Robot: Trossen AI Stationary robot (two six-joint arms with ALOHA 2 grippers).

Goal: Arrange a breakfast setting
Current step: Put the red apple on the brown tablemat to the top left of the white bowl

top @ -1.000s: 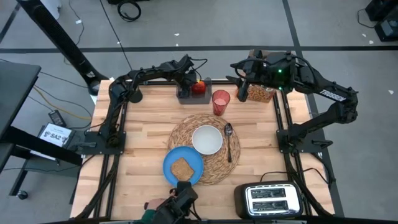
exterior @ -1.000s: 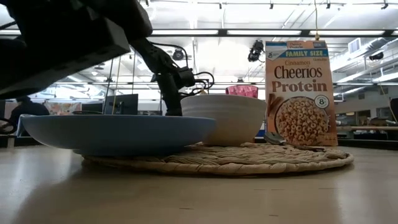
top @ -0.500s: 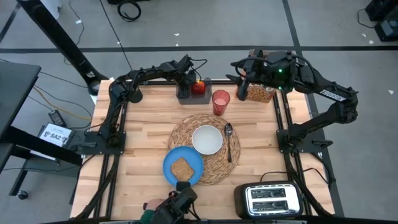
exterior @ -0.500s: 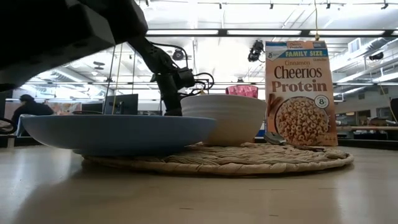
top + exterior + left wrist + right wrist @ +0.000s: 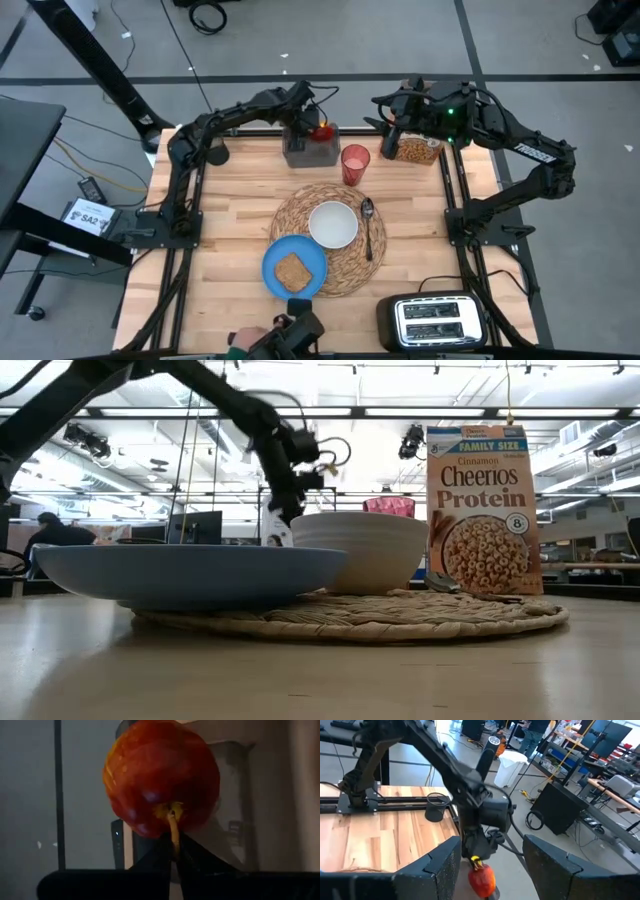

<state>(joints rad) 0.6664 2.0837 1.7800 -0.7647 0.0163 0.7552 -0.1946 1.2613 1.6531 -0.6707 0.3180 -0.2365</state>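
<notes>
At the far edge of the worktop (image 5: 230, 215), left end effector (image 5: 318, 124) is pinched tight on the stem of the red apple (image 5: 322, 131), which hangs just above the grey tray (image 5: 308, 152); left wrist view shows the stem caught between the closed fingertips (image 5: 160, 847). Right end effector (image 5: 392, 128) sits at the far right corner beside the Cheerios Protein box (image 5: 417, 150), fingers (image 5: 432, 865) standing partly apart with nothing between them. Translucent red cup (image 5: 354, 164) stands near the tray, toward the right. Round woven placemat (image 5: 300, 215) lies mid-worktop with the white bowl (image 5: 333, 223) on it and the metal spoon (image 5: 368, 226) just beside the bowl on the right. Blue plate (image 5: 276, 258) overlaps the mat's near-left rim, toast slice (image 5: 291, 270) on it. Toaster (image 5: 432, 321) at the near right corner. A person's hand with a dark device (image 5: 285, 339) shows at the near edge.
</notes>
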